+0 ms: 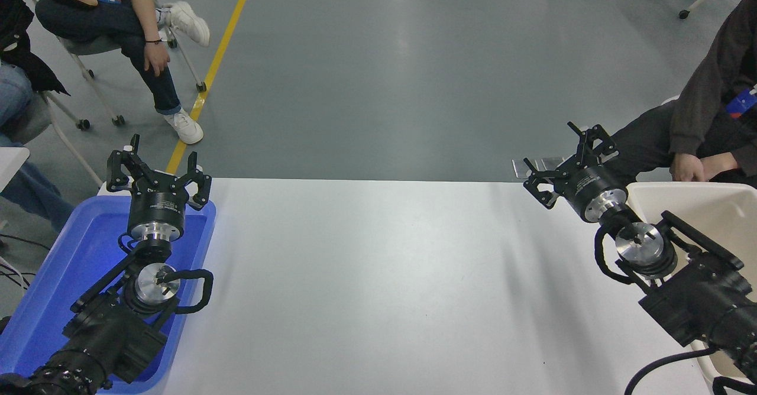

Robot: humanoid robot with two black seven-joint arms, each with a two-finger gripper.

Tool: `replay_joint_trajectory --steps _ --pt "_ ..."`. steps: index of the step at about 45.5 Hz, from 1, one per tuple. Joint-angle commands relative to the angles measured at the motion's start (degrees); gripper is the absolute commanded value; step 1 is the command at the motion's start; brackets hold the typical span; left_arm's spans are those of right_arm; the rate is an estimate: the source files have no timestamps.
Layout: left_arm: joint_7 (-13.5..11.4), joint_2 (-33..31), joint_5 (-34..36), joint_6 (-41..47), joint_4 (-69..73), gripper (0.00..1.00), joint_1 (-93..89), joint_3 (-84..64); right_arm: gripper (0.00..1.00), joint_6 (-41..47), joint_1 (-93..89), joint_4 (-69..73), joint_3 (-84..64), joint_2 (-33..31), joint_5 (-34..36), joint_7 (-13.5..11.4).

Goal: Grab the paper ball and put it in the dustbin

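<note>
Standing at the table's right end, the cream dustbin (718, 206) shows only bare inner wall; the paper ball cannot be seen, perhaps hidden behind the arm. The right gripper (569, 157) hangs over the white table's (378, 277) far right corner, fingers spread and empty. The left gripper (158, 173), fingers also apart, sits parked above the blue tray (53, 288).

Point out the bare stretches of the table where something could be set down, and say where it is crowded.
Bare: the white table between the blue tray at left and the dustbin at right, near edge to far edge. Crowded: the left tool and its arm fill the tray; the right tool, open and empty, hangs over the far right corner, its arm across the dustbin.
</note>
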Motion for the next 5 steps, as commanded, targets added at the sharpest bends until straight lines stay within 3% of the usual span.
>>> replay_joint_trajectory --steps 1,5 --pt "0.0 0.0 0.0 0.0 0.0 0.99 0.0 0.0 1.0 4.45 -1.79 -3.89 1.13 1.19 2.14 0.07" --pt "0.0 0.0 0.0 0.0 0.0 0.99 0.0 0.0 1.0 6.03 -1.97 -5.56 1.13 1.1 2.14 0.07"
